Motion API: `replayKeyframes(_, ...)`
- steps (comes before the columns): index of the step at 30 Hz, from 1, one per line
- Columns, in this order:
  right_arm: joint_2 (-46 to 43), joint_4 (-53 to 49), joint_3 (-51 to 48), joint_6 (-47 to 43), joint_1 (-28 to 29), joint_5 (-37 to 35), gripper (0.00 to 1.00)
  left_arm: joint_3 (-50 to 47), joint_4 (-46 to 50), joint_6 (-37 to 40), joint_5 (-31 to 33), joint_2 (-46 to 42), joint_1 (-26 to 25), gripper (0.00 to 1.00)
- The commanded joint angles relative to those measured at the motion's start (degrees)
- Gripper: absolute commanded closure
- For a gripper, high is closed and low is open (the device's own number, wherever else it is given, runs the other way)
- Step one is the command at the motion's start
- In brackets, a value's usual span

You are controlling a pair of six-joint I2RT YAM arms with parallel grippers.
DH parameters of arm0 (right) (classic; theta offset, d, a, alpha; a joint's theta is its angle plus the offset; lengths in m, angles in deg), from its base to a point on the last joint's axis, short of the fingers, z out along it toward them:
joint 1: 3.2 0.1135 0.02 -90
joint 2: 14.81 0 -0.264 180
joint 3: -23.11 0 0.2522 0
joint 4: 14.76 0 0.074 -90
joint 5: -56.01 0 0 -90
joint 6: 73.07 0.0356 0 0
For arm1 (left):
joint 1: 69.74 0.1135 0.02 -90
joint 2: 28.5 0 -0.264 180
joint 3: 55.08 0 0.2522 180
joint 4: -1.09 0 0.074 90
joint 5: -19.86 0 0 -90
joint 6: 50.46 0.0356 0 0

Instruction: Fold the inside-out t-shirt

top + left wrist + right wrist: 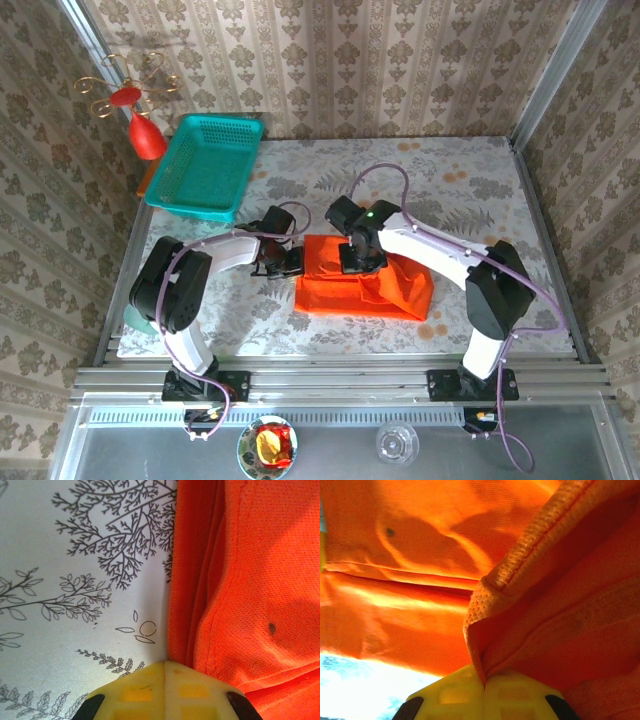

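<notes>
- Shirt (395,288) lies bunched in the middle of the table (480,180).
- Left gripper (165,664) pinches its left edge.
- Right gripper (484,681) pinches a fold near the middle.

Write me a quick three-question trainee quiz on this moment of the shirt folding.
1. True or false: the t-shirt lies inside the teal basket.
2. The right gripper is shut on: A) a fold of the t-shirt, B) the basket's rim, C) nothing?
3. Fill in: in the top view, the shut left gripper sits at the t-shirt's ____ edge.
Key: 1 false; 2 A; 3 left.
</notes>
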Motion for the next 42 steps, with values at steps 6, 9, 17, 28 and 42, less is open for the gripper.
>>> replayKeyframes(6, 5.6, 4.7, 5.5, 3.5, 2.8, 7.2, 1.00, -3.5, -4.1, -1.2, -2.7, 2.4, -1.7, 1.00)
replayKeyframes(9, 7.6, 5.9, 6.8, 3.8, 3.4, 8.9, 1.00, -3.8, -4.4, -1.3, -2.7, 2.4, -1.7, 1.00)
replayKeyframes(17, 10.9, 9.9, 7.5, 5.5, 3.9, 12.6, 1.00, -3.9, -4.6, -1.3, -2.7, 2.3, -1.7, 1.00)
replayKeyframes(28, 12.2, 13.5, 9.1, 7.3, 3.8, 14.6, 0.78, -4.1, -4.5, -1.2, -2.4, 2.0, -1.7, 1.00)
replayKeyframes(42, -4.2, 11.0, 4.1, 6.3, -0.3, 11.4, 0.65, -2.2, 3.3, 2.9, -0.1, -10.3, 1.3, 0.94)
